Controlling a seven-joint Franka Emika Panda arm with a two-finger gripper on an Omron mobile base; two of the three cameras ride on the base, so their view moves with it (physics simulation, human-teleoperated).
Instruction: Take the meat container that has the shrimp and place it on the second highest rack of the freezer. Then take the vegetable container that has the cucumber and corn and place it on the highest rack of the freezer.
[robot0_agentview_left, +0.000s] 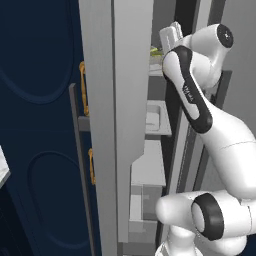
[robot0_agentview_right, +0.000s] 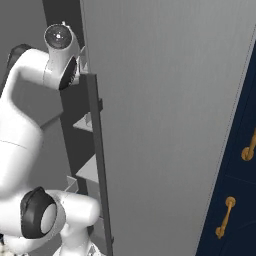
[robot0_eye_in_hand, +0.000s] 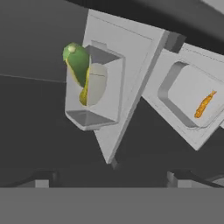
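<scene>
The arm reaches up into the open freezer, its hand at the level of the highest rack. In the hand view the two dark fingers stand wide apart at the bottom of the picture, with nothing between them.

On the highest rack sits the vegetable container, a pale grey tray seen at a steep tilt (the camera rolls with the hand, so the tilt may not be the tray's own). The cucumber lies in it, one green end poking past the tray's rim, and the corn shows as a yellow strip touching the cucumber's edge. The fingers are clear of this tray and do not touch it.

Beside the highest rack in that view, on the far side from the vegetable container, the second highest rack carries the meat container, and the small orange shrimp lies inside it, apart from the walls.

In the left base view a green scrap of the vegetables shows just beside the hand, and the navy cabinet with its gold handles stands next to the freezer's grey side panel.
</scene>
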